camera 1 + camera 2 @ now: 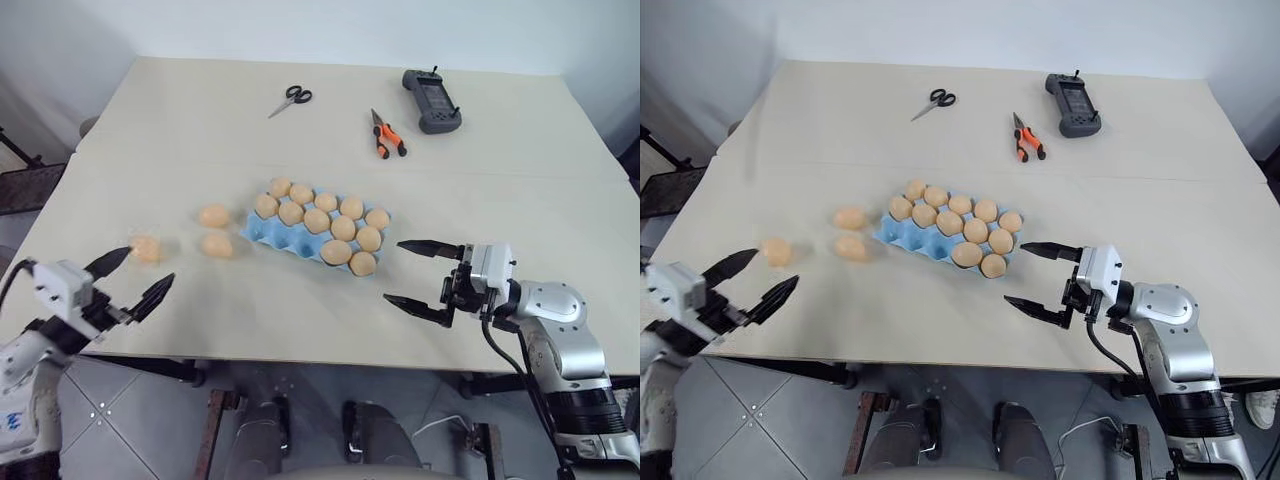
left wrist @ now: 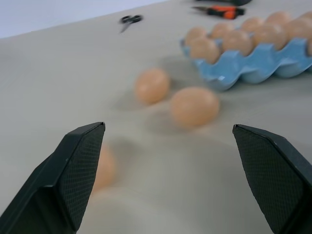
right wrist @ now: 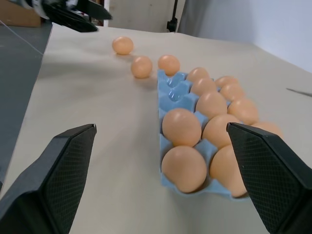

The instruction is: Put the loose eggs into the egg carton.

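Both the left gripper [image 1: 133,277] and right gripper [image 1: 414,272] gape wide and empty; three loose eggs [image 1: 214,215] lie left of the nearly full egg carton [image 1: 262,230], and an off-centre pinch could roll one off the table's [image 1: 300,310] near edge.

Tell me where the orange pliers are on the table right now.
In the head views the orange pliers lie toward the table's far edge, between the scissors on their left and the dark handheld controller on their right, beyond the egg carton.

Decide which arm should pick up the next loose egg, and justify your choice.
Left. The open left gripper sits just beside the nearest pale orange-tan loose egg; the open right gripper is across the light blue moulded egg carton.
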Controlling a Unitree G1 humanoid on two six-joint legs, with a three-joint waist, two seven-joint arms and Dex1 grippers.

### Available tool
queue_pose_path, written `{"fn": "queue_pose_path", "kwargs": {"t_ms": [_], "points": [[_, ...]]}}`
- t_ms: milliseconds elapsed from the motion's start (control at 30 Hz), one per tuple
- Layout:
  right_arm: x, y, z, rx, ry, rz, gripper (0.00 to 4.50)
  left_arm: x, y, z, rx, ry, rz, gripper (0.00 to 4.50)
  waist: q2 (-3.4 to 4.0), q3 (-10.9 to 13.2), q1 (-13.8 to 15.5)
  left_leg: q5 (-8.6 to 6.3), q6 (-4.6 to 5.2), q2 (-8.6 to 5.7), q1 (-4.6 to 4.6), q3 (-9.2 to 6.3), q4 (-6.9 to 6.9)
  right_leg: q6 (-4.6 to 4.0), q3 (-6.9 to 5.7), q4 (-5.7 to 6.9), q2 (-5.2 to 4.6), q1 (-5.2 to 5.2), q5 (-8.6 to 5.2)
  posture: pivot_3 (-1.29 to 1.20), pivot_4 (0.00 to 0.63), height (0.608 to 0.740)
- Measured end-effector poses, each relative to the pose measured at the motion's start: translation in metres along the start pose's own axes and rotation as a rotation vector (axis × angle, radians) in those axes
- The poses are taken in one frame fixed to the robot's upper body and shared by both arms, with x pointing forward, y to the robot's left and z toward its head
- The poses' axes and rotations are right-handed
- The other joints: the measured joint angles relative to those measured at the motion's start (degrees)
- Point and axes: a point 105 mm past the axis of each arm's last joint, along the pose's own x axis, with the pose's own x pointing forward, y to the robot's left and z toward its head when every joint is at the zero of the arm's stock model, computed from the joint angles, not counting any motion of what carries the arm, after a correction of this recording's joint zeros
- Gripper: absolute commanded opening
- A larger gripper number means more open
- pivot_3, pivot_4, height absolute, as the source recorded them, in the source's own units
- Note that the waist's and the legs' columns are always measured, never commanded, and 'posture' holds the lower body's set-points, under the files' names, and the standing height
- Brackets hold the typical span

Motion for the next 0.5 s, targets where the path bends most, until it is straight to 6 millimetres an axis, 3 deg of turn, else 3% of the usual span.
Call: {"fn": "queue_pose_path", "kwargs": {"t_ms": [133, 267, 500], "points": [[0.002, -0.002, 0.001, -0.003, -0.004, 0.000, 4.50, 0.034, -0.003, 0.010, 0.036, -0.005, -0.088, 4.47, 0.00, 0.0, -0.1, 0.00, 0.00, 0.00, 0.01, 0.03, -0.02, 0.09, 0.01, 0.00, 0.01, -0.02, 0.05, 0.00, 0.150, 0.740], [0.002, -0.002, 0.000, 0.002, -0.006, 0.001, 4.50, 0.058, 0.005, -0.003, 0.027, 0.067, -0.091, 4.47, 0.00, 0.0, -0.3, 0.01, -0.01, 0.02, 0.02, 0.09, -0.09, 0.11, -0.01, 0.04, 0.04, -0.09, 0.06, 0.00, 0.150, 0.740], [0.008, 0.000, 0.002, 0.038, -0.048, 0.002, 4.50, 0.081, -0.006, -0.020, 0.012, 0.125, -0.170, 4.47, 0.00, 0.0, -0.1, 0.02, -0.02, 0.04, 0.02, 0.15, 0.00, 0.12, -0.10, 0.17, 0.02, -0.12, 0.06, 0.00, 0.150, 0.740]]}}
